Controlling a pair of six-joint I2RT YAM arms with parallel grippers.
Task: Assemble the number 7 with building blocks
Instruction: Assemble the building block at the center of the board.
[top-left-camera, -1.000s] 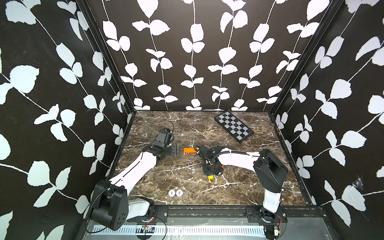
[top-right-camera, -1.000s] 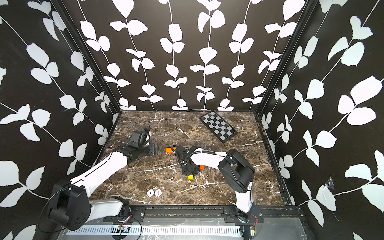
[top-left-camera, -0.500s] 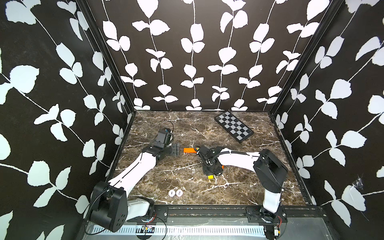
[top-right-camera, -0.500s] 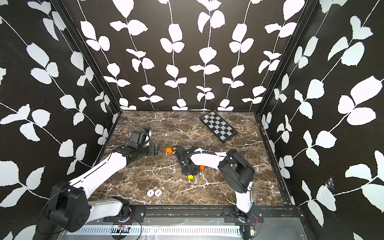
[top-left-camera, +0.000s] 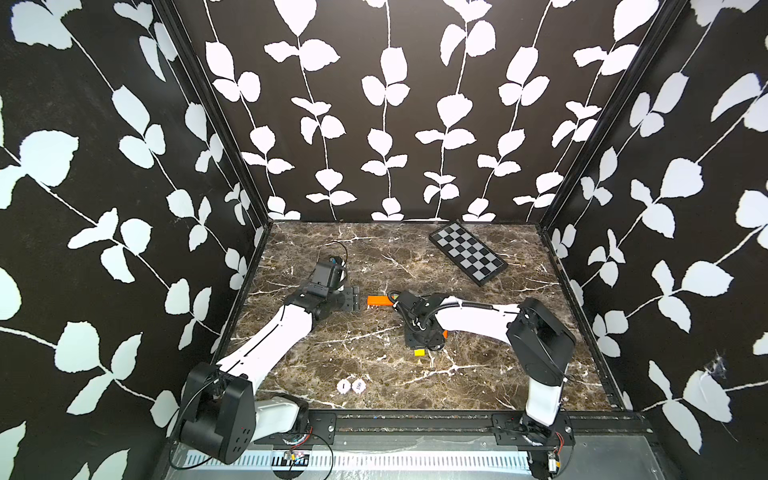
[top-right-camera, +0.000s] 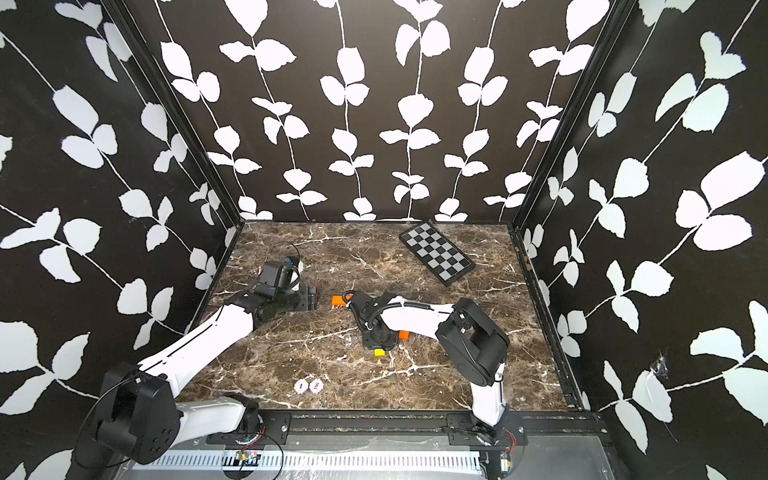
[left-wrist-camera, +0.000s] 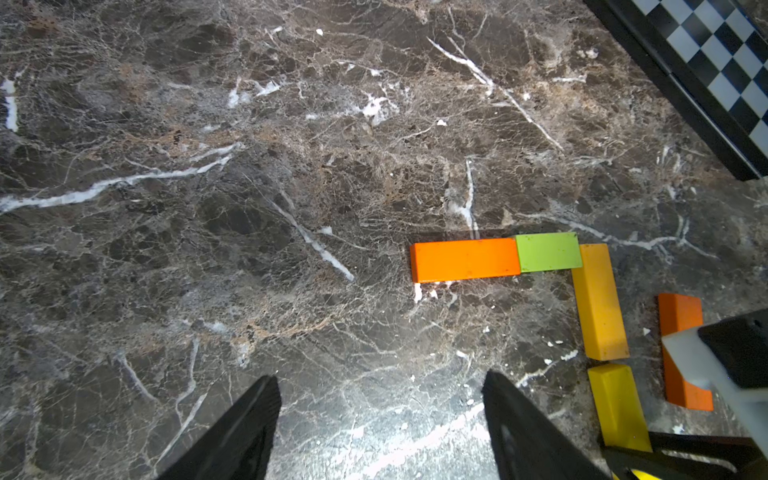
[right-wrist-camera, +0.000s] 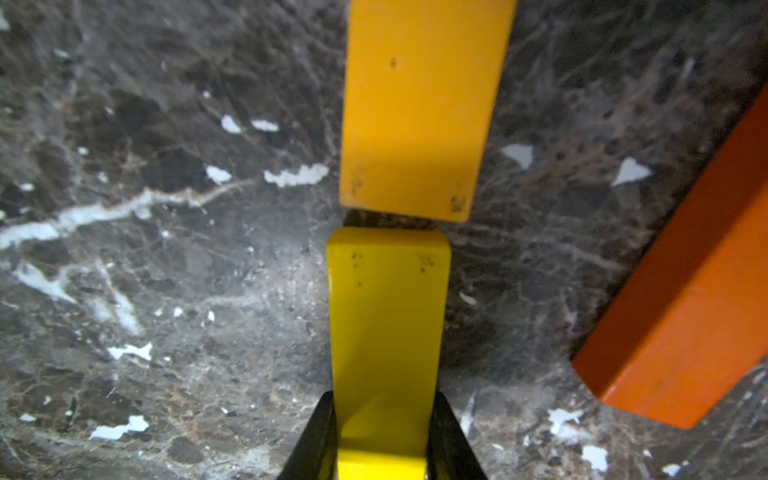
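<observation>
At the front of the brown marble tabletop (top-left-camera: 374, 365) lie two small white round tokens (top-left-camera: 351, 386). Behind them the right gripper (right-wrist-camera: 382, 415) pinches a bright yellow flat bar (right-wrist-camera: 386, 324), its far end just short of a darker yellow bar (right-wrist-camera: 419, 104); a loose orange bar (right-wrist-camera: 681, 291) lies alongside. Beyond, a short green block (left-wrist-camera: 548, 251) and a second orange bar (left-wrist-camera: 465, 259) form the top stroke of the number 7 (left-wrist-camera: 561, 253). The left gripper (left-wrist-camera: 378, 378) hovers spread, empty. A black-grey checkerboard (top-left-camera: 467, 253) lies rearmost.

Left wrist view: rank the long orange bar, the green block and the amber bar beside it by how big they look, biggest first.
1. Tied: amber bar and long orange bar, too alike to rank.
2. Smallest: green block, clearly shorter than both.
</observation>
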